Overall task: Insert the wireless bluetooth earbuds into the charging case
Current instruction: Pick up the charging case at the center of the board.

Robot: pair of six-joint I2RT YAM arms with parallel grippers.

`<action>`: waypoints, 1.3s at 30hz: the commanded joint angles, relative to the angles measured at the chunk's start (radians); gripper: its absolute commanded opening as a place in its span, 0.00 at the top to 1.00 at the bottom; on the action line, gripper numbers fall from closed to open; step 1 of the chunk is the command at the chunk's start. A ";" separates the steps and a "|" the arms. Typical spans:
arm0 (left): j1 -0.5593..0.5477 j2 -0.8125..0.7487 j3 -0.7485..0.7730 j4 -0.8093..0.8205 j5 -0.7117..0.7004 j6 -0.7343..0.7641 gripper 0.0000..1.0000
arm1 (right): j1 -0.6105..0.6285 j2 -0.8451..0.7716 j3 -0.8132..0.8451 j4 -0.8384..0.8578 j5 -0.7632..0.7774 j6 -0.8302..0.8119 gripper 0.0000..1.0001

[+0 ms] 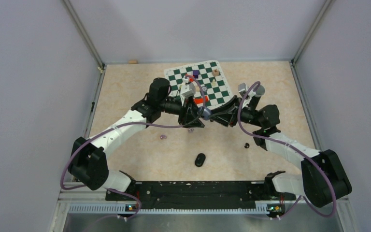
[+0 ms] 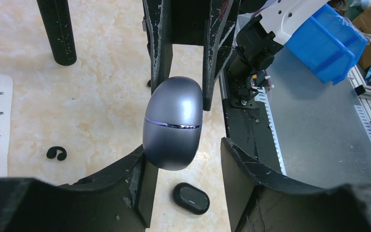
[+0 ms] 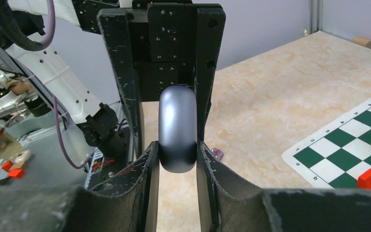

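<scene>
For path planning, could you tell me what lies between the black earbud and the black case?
Only bare table separates the black earbud from the black case, as the top view shows.

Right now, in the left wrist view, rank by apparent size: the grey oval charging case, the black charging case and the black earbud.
Largest: grey oval charging case, but it hangs nearest the camera, which flatters it.
Then: black charging case.
Smallest: black earbud.
</scene>
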 commanded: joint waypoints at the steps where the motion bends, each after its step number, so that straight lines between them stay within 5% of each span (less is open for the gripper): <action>1: -0.008 -0.040 0.009 0.066 0.039 -0.008 0.46 | 0.006 0.015 -0.001 0.042 0.025 0.017 1.00; 26: -0.006 -0.025 0.018 0.047 -0.044 -0.001 0.17 | 0.006 -0.009 -0.006 0.053 0.012 0.031 1.00; 39: -0.007 -0.016 0.017 0.093 -0.006 -0.065 0.32 | 0.006 -0.004 -0.004 0.034 0.025 0.011 1.00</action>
